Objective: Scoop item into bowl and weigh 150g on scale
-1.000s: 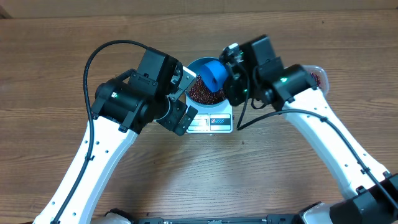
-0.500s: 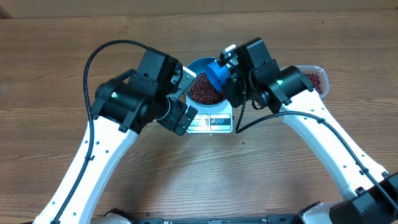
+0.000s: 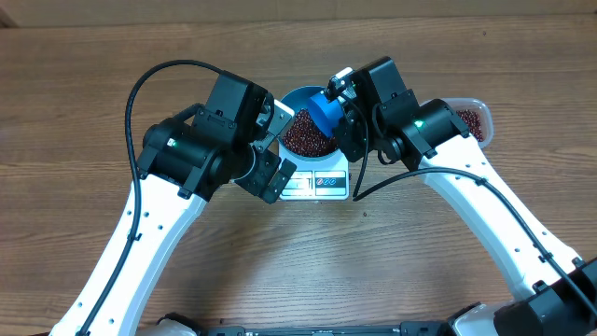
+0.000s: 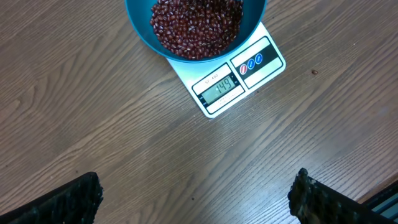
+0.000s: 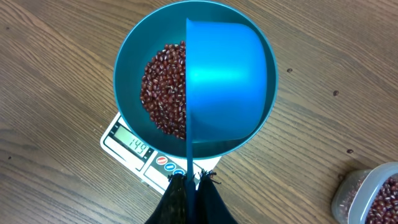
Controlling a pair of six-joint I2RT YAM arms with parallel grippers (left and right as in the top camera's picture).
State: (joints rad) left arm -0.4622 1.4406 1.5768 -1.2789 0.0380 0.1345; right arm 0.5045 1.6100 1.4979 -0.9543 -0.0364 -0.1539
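The blue bowl (image 3: 291, 96) stands on the white scale (image 3: 317, 184) and holds a heap of dark red-brown beans (image 3: 303, 138). My right gripper (image 3: 343, 119) is shut on the thin handle of a blue scoop (image 3: 325, 112), which hangs tilted on its side over the bowl's right half. In the right wrist view the scoop (image 5: 227, 81) covers part of the beans (image 5: 163, 87), and the scale (image 5: 134, 146) display reads 149. My left gripper (image 3: 280, 149) stands wide open beside the bowl's left. Below its spread fingers (image 4: 68, 202) there is only bare wood, short of the scale (image 4: 233, 87).
A clear plastic tub (image 3: 474, 114) with more beans stands to the right, partly under the right arm; its corner (image 5: 373, 196) shows in the right wrist view. A stray bean (image 4: 314, 72) lies on the wooden table right of the scale.
My right gripper has shifted slightly left and turned the scoop more on edge over the bowl. The left arm has not moved.
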